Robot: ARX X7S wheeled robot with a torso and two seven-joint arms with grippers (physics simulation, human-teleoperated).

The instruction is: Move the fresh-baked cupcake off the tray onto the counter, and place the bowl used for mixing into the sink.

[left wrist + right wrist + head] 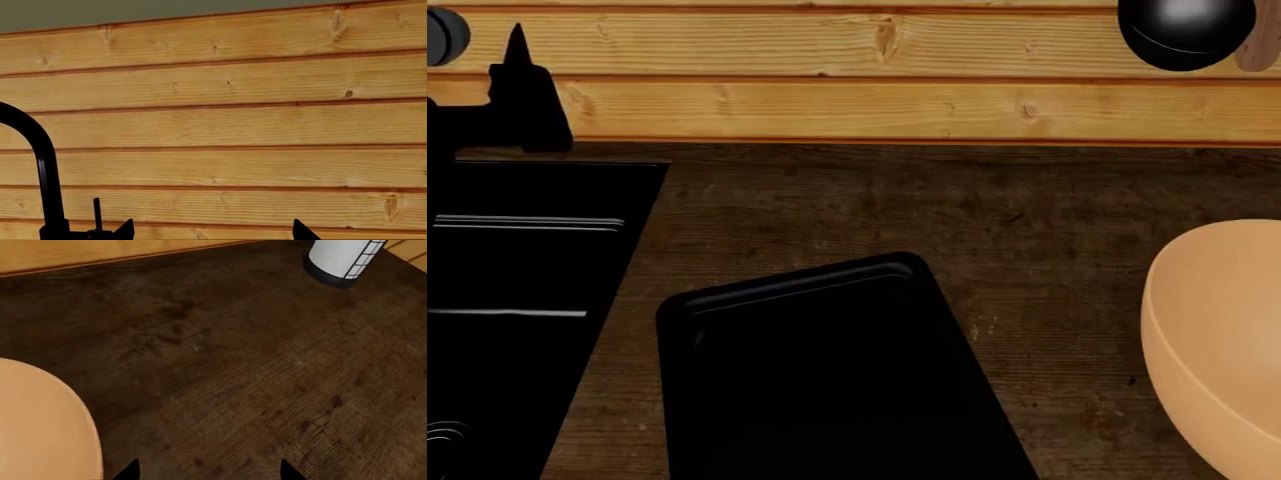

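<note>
Bowl (pixel 43 425) beside right tool (pixel 208 471) — apart, tool open

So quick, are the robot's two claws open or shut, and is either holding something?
Left gripper: open, fingertips spread wide, holding nothing.
Right gripper: open, empty, over the counter beside the bowl.

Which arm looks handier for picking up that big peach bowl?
Likely the right. Its wrist camera shows the bowl close beside the open right gripper, over the counter. The left gripper faces the wall by the faucet.
</note>
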